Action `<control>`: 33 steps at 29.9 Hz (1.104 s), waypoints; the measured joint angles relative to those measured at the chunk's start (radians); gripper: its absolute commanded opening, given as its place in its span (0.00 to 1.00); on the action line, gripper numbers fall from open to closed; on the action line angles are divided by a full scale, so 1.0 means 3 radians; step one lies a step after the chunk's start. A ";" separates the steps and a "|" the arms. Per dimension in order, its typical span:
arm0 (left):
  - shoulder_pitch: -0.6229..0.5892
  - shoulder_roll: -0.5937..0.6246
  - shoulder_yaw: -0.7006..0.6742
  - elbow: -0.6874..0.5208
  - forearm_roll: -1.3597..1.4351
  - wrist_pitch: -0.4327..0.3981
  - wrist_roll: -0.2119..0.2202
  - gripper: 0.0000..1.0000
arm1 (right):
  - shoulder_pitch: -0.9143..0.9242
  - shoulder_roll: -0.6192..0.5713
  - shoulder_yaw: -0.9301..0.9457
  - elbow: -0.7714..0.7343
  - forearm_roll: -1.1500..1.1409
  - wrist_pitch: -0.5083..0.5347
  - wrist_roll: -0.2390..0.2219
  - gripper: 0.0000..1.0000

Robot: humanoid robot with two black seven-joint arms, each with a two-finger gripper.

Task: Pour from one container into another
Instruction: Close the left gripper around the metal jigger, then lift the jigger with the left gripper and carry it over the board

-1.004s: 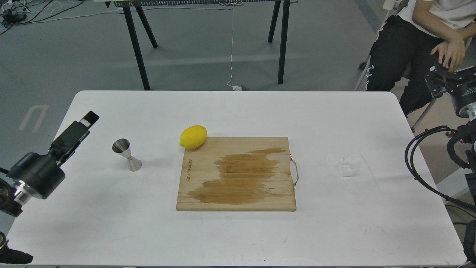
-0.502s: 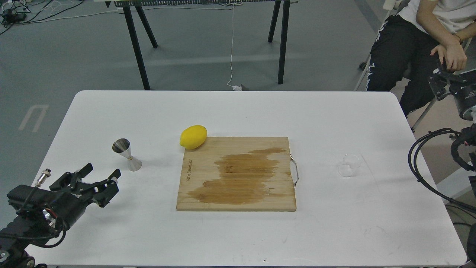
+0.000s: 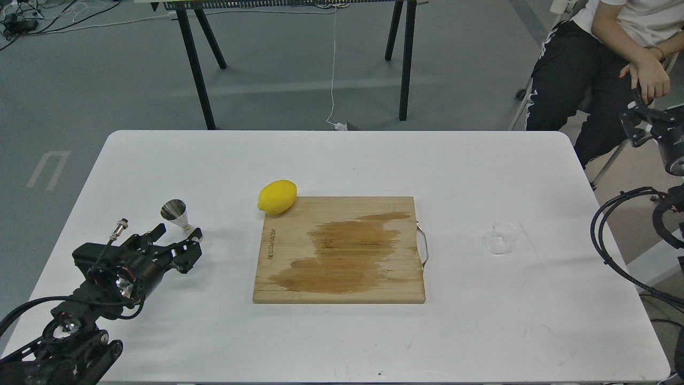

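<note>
The steel jigger (image 3: 175, 210) stands upright on the left part of the white table (image 3: 342, 160). My left gripper (image 3: 178, 239) is open just in front of it, low over the table, its fingers (image 3: 158, 232) spread either side of the jigger's base and covering part of it. The clear glass cup (image 3: 500, 238) sits alone on the right side of the table, far from both grippers. My right gripper (image 3: 637, 127) hangs off the table's right edge, dark and small, its fingers not distinguishable.
A wooden cutting board (image 3: 342, 278) with a dark wet stain lies mid-table, metal handle toward the cup. A yellow lemon (image 3: 277, 197) rests at its far left corner. A seated person (image 3: 598, 59) is close behind my right arm. Black cables (image 3: 614, 235) loop at the right edge.
My left arm swung down, turned its open gripper forward and advanced up to the jigger's base. The right arm drifted slightly to the right. Jigger, cup and lemon stayed put.
</note>
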 measured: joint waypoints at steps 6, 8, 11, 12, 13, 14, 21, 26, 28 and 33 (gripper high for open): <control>-0.0072 -0.0107 -0.0005 0.0134 0.0000 0.0044 0.0000 0.44 | 0.0000 0.0002 0.0002 -0.0005 0.0001 0.0000 0.0000 1.00; -0.0107 -0.0114 -0.0004 0.0182 0.0000 0.0047 0.0000 0.36 | -0.0001 0.0002 0.0002 -0.0011 0.0001 0.0000 0.0000 1.00; -0.0150 -0.0117 -0.0002 0.0222 0.0000 0.0048 0.0000 0.23 | -0.0001 0.0002 0.0001 -0.0015 0.0001 0.0000 0.0000 1.00; -0.0165 -0.0117 -0.0001 0.0228 0.0000 0.0048 -0.0001 0.20 | -0.0001 0.0002 0.0000 -0.0015 0.0001 0.0000 0.0000 1.00; -0.0179 -0.0116 0.0001 0.0233 0.0000 0.0048 -0.0002 0.17 | -0.0001 0.0006 -0.0002 -0.0016 0.0001 0.0000 0.0000 1.00; -0.0189 -0.0115 0.0003 0.0240 0.0000 0.0048 -0.0004 0.13 | -0.0001 0.0012 -0.0004 -0.0016 0.0001 0.0000 0.0000 1.00; -0.0267 -0.0109 0.0003 0.0214 0.0000 0.0051 -0.0011 0.09 | 0.0008 0.0018 -0.0005 -0.0016 0.0001 0.0000 0.0000 1.00; -0.0487 -0.0072 0.0000 -0.0017 0.0000 0.0072 -0.0010 0.09 | 0.0010 -0.0001 0.0003 -0.0017 0.0001 0.0000 0.0000 1.00; -0.0561 -0.0072 0.0010 -0.0173 0.0000 0.0064 -0.0005 0.09 | 0.0010 -0.0005 0.0004 -0.0021 0.0001 0.0000 0.0000 1.00; -0.0852 -0.0143 0.0427 -0.0394 0.0000 0.0001 0.0135 0.09 | 0.0001 -0.0018 0.0015 -0.0026 0.0001 0.0000 0.0000 1.00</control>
